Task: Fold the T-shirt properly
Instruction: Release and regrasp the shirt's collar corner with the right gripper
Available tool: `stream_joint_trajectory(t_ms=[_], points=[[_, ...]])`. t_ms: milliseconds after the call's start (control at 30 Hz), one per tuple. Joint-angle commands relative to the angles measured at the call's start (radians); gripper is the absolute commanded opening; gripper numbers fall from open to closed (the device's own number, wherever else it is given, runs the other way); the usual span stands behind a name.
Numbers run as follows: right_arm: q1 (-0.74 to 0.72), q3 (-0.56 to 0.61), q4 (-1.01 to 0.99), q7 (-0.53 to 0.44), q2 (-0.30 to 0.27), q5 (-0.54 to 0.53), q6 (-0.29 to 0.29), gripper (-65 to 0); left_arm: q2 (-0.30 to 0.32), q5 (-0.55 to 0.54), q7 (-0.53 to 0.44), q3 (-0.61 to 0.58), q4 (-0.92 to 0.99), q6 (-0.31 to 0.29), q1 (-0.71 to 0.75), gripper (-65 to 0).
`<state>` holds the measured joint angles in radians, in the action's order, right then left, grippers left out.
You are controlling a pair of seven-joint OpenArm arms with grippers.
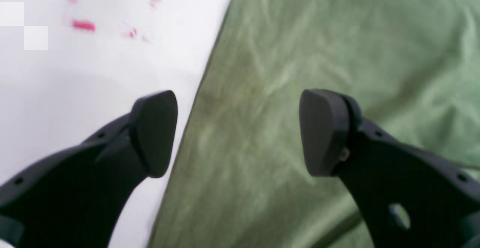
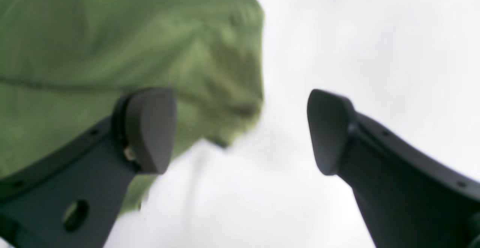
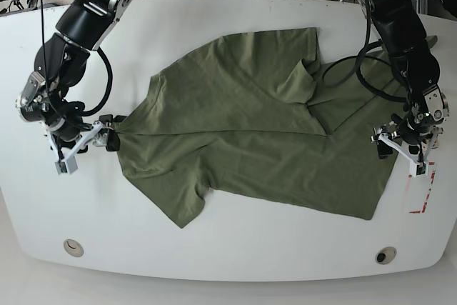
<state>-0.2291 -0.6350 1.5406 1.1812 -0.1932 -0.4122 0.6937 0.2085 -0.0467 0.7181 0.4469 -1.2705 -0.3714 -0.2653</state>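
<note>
The olive-green T-shirt (image 3: 243, 126) lies spread and wrinkled on the white table (image 3: 235, 248), with a flap folded over near its upper right. My left gripper (image 3: 383, 145) is open at the shirt's right edge. In the left wrist view the gripper (image 1: 238, 132) straddles the hem, one finger over the table and one over the T-shirt (image 1: 318, 45). My right gripper (image 3: 108, 132) is open at the shirt's left tip. In the right wrist view the gripper (image 2: 240, 132) has a bunched corner of the T-shirt (image 2: 210, 64) between its fingers. Neither grips cloth.
Red tape marks (image 3: 421, 192) sit on the table by the left gripper and also show in the left wrist view (image 1: 83, 25). Two round grommets (image 3: 71, 248) (image 3: 385, 256) sit near the table's front edge. Cables lie behind the table's back edge.
</note>
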Motion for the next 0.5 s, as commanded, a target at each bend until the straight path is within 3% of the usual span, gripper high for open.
stream_joint_trajectory(t_ms=[0, 200, 467], points=[[0.044, -0.052, 0.084, 0.036, 0.01, -0.092, 0.004, -13.3, 0.013, -0.006, -0.01, 0.002, -0.027, -0.024, -0.021, -17.5], [0.238, -0.102, 0.162, 0.082, 0.057, -0.251, 0.004, -13.3, 0.019, -0.006, -0.01, 0.005, -0.027, -0.067, -0.021, -17.5], [0.389, -0.102, 0.255, 0.084, 0.153, -0.297, 0.004, -13.3, 0.019, -0.006, -0.01, 0.079, -0.117, -0.142, 0.021, -17.8]])
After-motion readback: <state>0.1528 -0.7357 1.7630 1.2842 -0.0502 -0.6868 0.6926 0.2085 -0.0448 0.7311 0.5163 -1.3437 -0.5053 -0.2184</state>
